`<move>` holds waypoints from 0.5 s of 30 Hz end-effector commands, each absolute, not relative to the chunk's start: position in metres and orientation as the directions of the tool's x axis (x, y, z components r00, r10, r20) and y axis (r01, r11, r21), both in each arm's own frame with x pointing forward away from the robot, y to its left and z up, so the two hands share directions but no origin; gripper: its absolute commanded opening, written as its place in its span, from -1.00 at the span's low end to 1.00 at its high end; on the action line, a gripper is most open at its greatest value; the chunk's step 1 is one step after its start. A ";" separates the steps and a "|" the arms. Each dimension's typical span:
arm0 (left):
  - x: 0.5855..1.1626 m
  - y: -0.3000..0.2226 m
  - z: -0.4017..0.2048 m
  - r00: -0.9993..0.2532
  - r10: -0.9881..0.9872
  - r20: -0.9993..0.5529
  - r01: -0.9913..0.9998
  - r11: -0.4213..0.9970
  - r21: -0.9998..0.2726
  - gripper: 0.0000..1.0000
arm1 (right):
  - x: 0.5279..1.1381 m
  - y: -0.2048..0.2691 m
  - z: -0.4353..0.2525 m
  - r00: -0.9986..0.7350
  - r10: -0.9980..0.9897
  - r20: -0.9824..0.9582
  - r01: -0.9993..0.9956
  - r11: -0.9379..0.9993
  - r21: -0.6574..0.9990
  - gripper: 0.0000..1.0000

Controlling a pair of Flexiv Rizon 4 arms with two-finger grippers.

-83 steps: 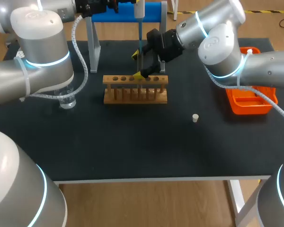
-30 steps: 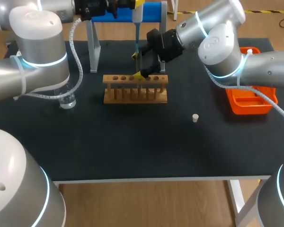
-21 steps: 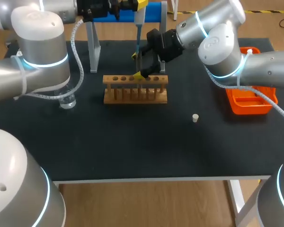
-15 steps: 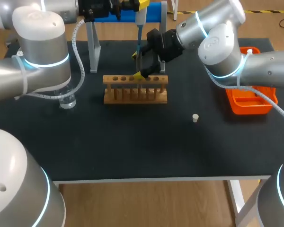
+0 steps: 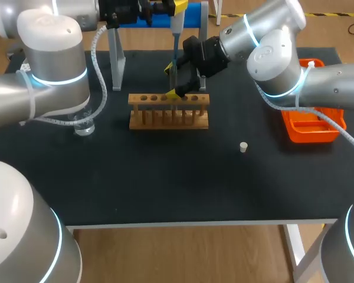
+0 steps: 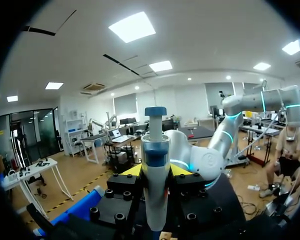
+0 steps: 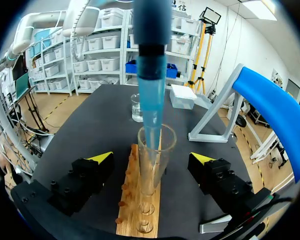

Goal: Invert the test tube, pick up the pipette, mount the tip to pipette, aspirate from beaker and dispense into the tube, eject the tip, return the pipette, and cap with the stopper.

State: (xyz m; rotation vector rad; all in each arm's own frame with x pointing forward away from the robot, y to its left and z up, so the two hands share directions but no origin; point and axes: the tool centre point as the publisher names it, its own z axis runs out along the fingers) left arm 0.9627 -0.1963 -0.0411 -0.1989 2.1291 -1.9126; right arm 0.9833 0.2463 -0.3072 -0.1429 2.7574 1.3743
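Dispensing looks in hand: right claw (image 7: 151,158) open astride the test tube (image 7: 158,170) without touching it, tube upright in the rack (image 7: 132,220), mouth up; pipette (image 6: 155,165) vertical, tip (image 7: 151,107) down in the tube mouth, gripped by left claw (image 6: 155,171). Next: once emptied, lift straight out, eject tip.

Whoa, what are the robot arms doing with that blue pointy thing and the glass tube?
The left end effector is shut on a pipette and holds it upright, its blue tip poking into the mouth of a test tube. The tube stands in a wooden rack. The right end effector sits open, one finger on each side of the tube, without touching it. This looks like the step of putting liquid into the tube. The stopper lies on the table, not yet used.
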 end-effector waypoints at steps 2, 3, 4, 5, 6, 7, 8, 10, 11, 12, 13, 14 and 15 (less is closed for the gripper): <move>0.963 -0.195 -0.042 -0.953 -0.284 -0.106 0.077 0.113 -0.991 -1.00 | 0.984 0.245 -0.306 -0.994 -0.060 -0.089 -0.108 0.603 0.791 1.00; 0.963 -0.195 -0.043 -0.953 -0.285 -0.105 0.076 0.112 -0.991 -1.00 | 0.984 0.245 -0.306 -0.994 -0.060 -0.089 -0.108 0.603 0.791 1.00; 0.963 -0.195 -0.043 -0.953 -0.286 -0.103 0.074 0.112 -0.991 -1.00 | 0.984 0.245 -0.306 -0.994 -0.060 -0.089 -0.108 0.603 0.791 1.00; 0.963 -0.194 -0.043 -0.953 -0.286 -0.102 0.073 0.111 -0.991 -1.00 | 0.984 0.245 -0.306 -0.994 -0.060 -0.089 -0.108 0.603 0.791 1.00; 0.963 -0.194 -0.044 -0.952 -0.287 -0.101 0.072 0.111 -0.991 -1.00 | 0.984 0.245 -0.306 -0.994 -0.060 -0.089 -0.108 0.603 0.791 1.00; 0.963 -0.194 -0.044 -0.952 -0.289 -0.099 0.070 0.109 -0.992 -1.00 | 0.984 0.245 -0.306 -0.994 -0.060 -0.089 -0.108 0.603 0.791 1.00; 0.963 -0.194 -0.044 -0.952 -0.290 -0.097 0.069 0.106 -0.992 -1.00 | 0.984 0.245 -0.306 -0.994 -0.060 -0.089 -0.108 0.603 0.791 1.00; 0.963 -0.194 -0.044 -0.952 -0.291 -0.096 0.068 0.104 -0.992 -1.00 | 0.984 0.245 -0.306 -0.994 -0.060 -0.089 -0.108 0.603 0.791 1.00; 0.963 -0.194 -0.044 -0.952 -0.290 -0.095 0.068 0.102 -0.992 -1.00 | 0.984 0.245 -0.306 -0.994 -0.060 -0.089 -0.108 0.603 0.791 1.00; 0.963 -0.194 -0.044 -0.952 -0.290 -0.095 0.068 0.101 -0.993 -1.00 | 0.984 0.245 -0.306 -0.994 -0.060 -0.089 -0.108 0.603 0.791 1.00; 0.964 -0.194 -0.044 -0.952 -0.290 -0.094 0.067 0.100 -0.993 -1.00 | 0.984 0.245 -0.306 -0.994 -0.060 -0.089 -0.108 0.603 0.791 1.00; 0.964 -0.195 -0.045 -0.953 -0.290 -0.093 0.066 0.100 -0.993 -1.00 | 0.984 0.245 -0.306 -0.994 -0.060 -0.089 -0.108 0.603 0.791 1.00; 0.964 -0.195 -0.045 -0.953 -0.290 -0.092 0.066 0.099 -0.993 -1.00 | 0.984 0.245 -0.306 -0.994 -0.060 -0.089 -0.108 0.603 0.791 1.00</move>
